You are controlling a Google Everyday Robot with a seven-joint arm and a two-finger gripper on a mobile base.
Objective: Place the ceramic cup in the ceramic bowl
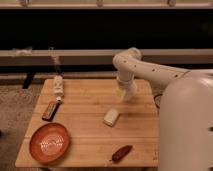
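Note:
The ceramic bowl (48, 143) is a wide orange-red dish with a pale speckled centre, at the front left corner of the wooden table (90, 135). The small white ceramic cup (130, 98) stands at the back right of the table. My gripper (126, 91) hangs down from the white arm directly over the cup and covers most of it. Whether it touches the cup does not show. The bowl lies far to the front left of the gripper.
A pale rectangular block (111, 117) lies mid-table, in front of the cup. A reddish-brown oblong item (121, 152) lies near the front edge. A white bottle-like item (58, 88) and a dark bar (50, 110) lie at the left. My white body (187, 125) fills the right side.

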